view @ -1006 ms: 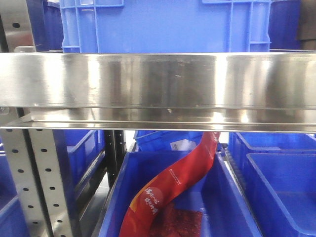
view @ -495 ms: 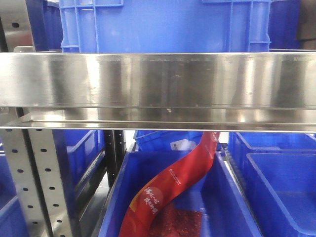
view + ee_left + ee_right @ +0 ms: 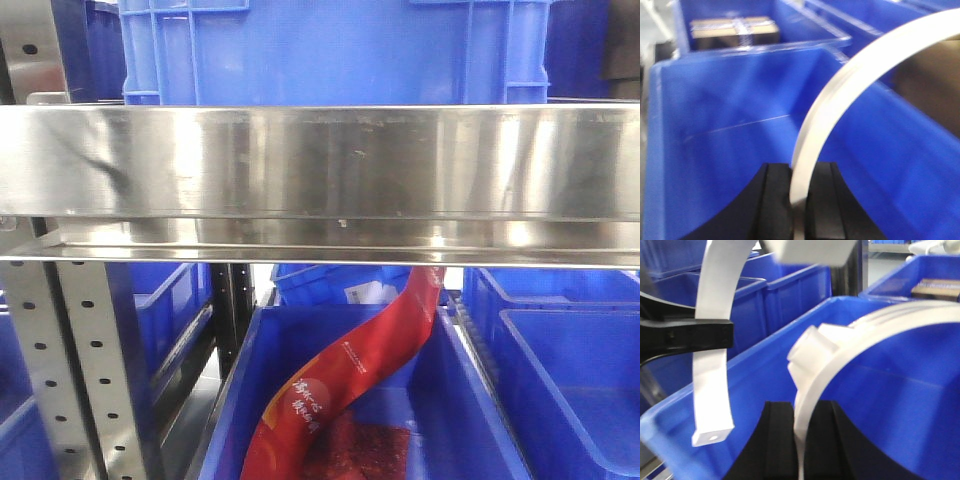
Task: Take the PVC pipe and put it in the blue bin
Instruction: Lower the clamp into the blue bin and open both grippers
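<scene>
Two white PVC pipe arcs are held, one per arm, above a blue bin (image 3: 715, 150). The left tool (image 3: 799, 200) pinches its PVC pipe (image 3: 850, 85), which curves toward 1 o'clock over the bin interior. The right tool (image 3: 799, 440) is pressed together on the second PVC pipe (image 3: 850, 335); at 9 o'clock, the left-held arc (image 3: 712, 365) hangs with its holed tab over the bin rim.

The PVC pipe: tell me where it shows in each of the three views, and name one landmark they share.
Front view: not in it.
Left wrist view: the PVC pipe arcs from bottom centre, clamped in the left gripper, up to the top right.
Right wrist view: one white arc rises from the right gripper; another hangs at left.
Shared landmark: blue bins.
</scene>
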Controlling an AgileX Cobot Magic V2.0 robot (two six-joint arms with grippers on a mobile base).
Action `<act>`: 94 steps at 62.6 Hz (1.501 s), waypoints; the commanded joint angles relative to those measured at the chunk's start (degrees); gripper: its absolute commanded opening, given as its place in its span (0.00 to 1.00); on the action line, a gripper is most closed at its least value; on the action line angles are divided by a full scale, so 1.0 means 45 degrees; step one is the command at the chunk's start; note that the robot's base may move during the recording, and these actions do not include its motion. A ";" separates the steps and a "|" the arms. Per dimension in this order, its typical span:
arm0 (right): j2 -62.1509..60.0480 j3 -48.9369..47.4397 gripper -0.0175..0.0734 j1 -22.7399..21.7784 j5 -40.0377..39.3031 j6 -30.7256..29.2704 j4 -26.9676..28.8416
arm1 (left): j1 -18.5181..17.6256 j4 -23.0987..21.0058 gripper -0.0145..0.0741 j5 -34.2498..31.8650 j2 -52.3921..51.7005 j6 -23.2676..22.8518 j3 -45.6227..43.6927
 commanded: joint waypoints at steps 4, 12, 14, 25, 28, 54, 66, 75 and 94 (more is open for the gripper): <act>0.0346 -0.0147 0.18 0.0013 -0.0544 -0.0092 0.0896 | 0.0085 -0.0126 0.06 -0.0262 0.0326 -0.0175 -0.0263; 0.0536 -0.0147 0.45 0.0013 -0.0539 -0.0092 0.0930 | 0.0085 -0.0133 0.24 -0.0331 0.0409 -0.0175 -0.0263; 0.0555 -0.0147 0.50 0.0013 -0.0539 -0.0092 0.0930 | 0.0085 -0.0133 0.30 -0.0331 0.0436 -0.0175 -0.0263; 0.0555 -0.0147 0.61 0.0013 -0.0563 -0.0092 0.0930 | 0.0085 -0.0133 0.62 -0.0353 0.0434 -0.0175 -0.0263; 0.0555 -0.0171 0.60 0.0013 -0.0588 -0.0092 0.0930 | 0.0085 -0.0133 0.66 -0.0353 0.0434 -0.0175 -0.0263; 0.0078 -0.0700 0.13 0.0013 0.0078 -0.0092 0.0904 | 0.0085 -0.0403 0.13 0.0192 -0.0221 -0.0175 -0.0263; 0.0299 -0.0700 0.01 0.0013 0.0458 -0.0092 0.0871 | 0.0085 -0.0427 0.04 0.0822 -0.0194 -0.0175 -0.0263; -0.0201 -0.0757 0.01 0.0013 0.0917 -0.0092 0.0871 | 0.0085 -0.0773 0.04 0.1578 -0.0688 -0.0175 -0.0263; -0.2306 0.0314 0.01 0.0013 0.1905 -0.0092 0.0076 | -0.0981 -0.1218 0.04 0.2582 -0.2271 0.0896 -0.0053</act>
